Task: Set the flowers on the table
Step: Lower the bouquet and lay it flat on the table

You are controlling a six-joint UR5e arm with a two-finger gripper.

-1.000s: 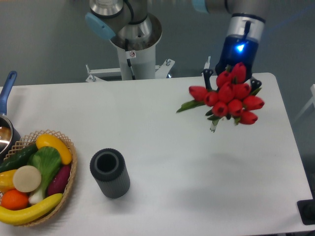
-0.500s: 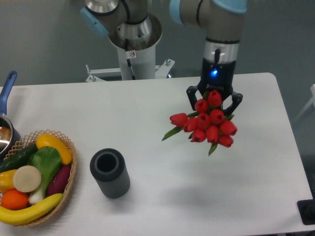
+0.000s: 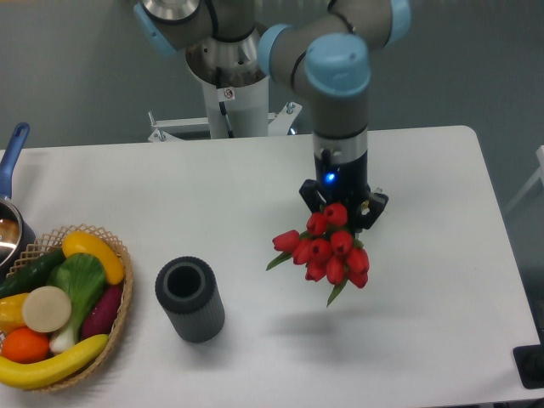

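The flowers, a bunch of red tulips with green leaves, hang above the white table right of centre, blooms facing the camera. My gripper is directly behind and above the blooms, its dark fingers on either side of the bunch, shut on the stems, which the blooms hide. A faint shadow lies on the table below the bunch.
A dark grey cylindrical vase stands upright left of the flowers. A wicker basket of fruit and vegetables sits at the front left edge. A pot with a blue handle is at the far left. The robot base rises behind the table.
The arm has carried the flowers from the far right corner toward the front and left, and lower toward the table. The vase and basket have not moved.
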